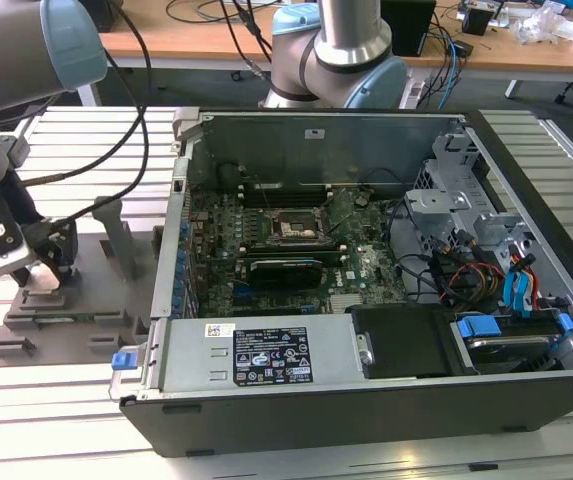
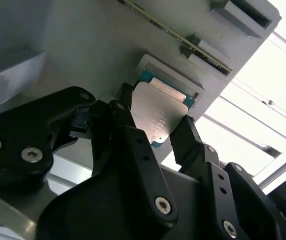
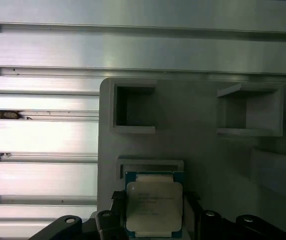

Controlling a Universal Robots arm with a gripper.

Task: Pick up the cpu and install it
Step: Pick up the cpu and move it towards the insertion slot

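Down at the exterior view's left, the robot arm's black hand (image 1: 40, 280) is lowered onto the grey plastic fixture tray (image 1: 71, 335), which lies on the slatted aluminium worktop (image 1: 86, 140). In both wrist views, the small square cpu with a silver metal top and green rim (image 2: 158, 107) (image 3: 154, 200) lies at a shallow recess of the tray, with the hand (image 2: 155, 126) straddling it. I cannot tell whether the hand grips the cpu or stands open around it. The open black computer case (image 1: 366, 375) stands beside the tray, well apart from the hand.
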